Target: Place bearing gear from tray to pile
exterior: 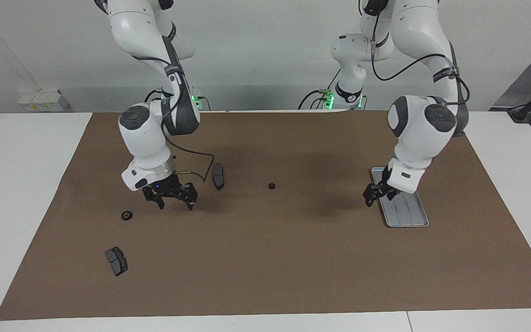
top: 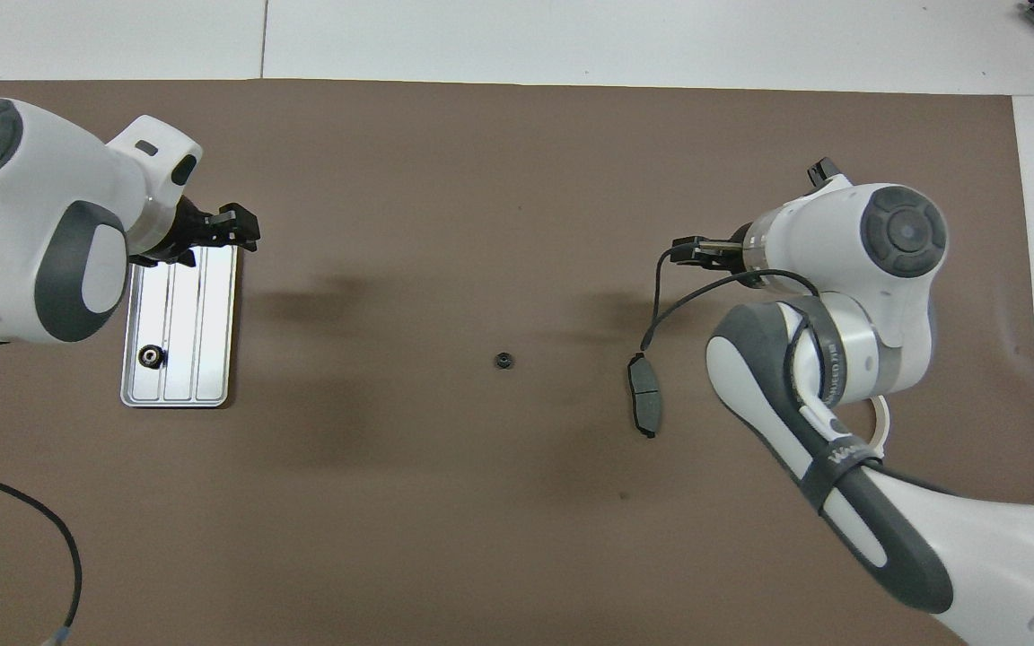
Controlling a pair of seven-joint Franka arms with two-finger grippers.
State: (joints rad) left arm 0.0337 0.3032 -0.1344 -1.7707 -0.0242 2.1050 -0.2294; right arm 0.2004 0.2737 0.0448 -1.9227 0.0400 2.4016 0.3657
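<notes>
The silver tray [exterior: 408, 216] [top: 212, 359] lies toward the left arm's end of the mat. One black bearing gear [top: 151, 356] sits on it, at the end nearer the robots; the left arm hides it in the facing view. My left gripper [exterior: 378, 196] [top: 230, 235] hangs open and empty over the tray's other end. A second gear [exterior: 271, 186] [top: 503, 361] lies mid-mat. A third gear [exterior: 127, 215] lies near the pile's brake pads [exterior: 218, 176] [exterior: 116, 261]. My right gripper [exterior: 173, 199] [top: 696, 253] hovers open and empty between that gear and the nearer pad.
The white half-ring bracket [top: 880, 422] peeks out from under the right arm in the overhead view. The brown mat [exterior: 293, 267] covers most of the white table. A cable loops from the right wrist close to the nearer brake pad [top: 644, 395].
</notes>
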